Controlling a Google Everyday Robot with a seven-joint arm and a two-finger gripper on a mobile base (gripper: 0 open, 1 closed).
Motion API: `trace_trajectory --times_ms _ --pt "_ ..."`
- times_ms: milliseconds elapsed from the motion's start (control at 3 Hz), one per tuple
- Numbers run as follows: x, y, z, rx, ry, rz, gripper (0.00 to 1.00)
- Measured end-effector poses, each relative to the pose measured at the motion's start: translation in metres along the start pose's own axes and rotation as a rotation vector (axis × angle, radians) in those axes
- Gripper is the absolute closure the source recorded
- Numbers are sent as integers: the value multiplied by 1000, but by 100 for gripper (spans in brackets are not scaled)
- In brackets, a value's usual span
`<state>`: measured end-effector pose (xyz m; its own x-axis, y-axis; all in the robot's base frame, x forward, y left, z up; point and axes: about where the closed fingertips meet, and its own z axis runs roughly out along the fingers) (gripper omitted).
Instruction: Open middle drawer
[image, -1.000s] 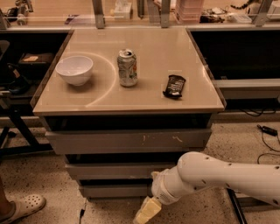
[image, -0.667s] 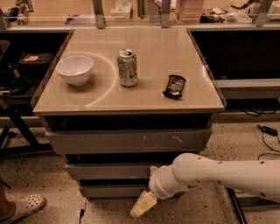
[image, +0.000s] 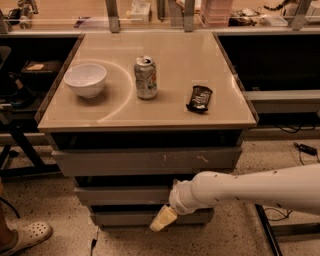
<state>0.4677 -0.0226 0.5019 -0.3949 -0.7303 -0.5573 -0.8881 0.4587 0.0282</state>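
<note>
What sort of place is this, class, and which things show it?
Probably a robotics test lab: a white robot arm with its hand low, just below the plain grey middle drawer; black cables on the speckled floor; cluttered workbenches behind.

Cream gripper (image: 163, 219) just below the plain grey middle drawer (image: 120, 195), white arm (image: 250, 187), white bowl (image: 85, 80), beige tabletop (image: 165, 107), speckled floor (image: 45, 200).

— What stands on the tabletop (image: 175, 55)?
— A white bowl (image: 85, 79) at the left, a drinks can (image: 145, 77) upright near the middle, and a dark snack wrapper (image: 199, 98) lying flat to its right, all apart.
— And lower down?
— A scratched grey drawer front (image: 147, 161) sits just under the tabletop, and a white clog (image: 30, 236) rests on the speckled floor (image: 235, 235). The end effector (image: 163, 219) hangs before the lowest grey front (image: 125, 218).
</note>
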Motion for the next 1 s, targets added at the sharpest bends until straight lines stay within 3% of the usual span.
trace_trajectory --times_ms 667,1000 --pt "12 -32 30 47 15 8 0" --pt "20 -36 46 43 22 17 0"
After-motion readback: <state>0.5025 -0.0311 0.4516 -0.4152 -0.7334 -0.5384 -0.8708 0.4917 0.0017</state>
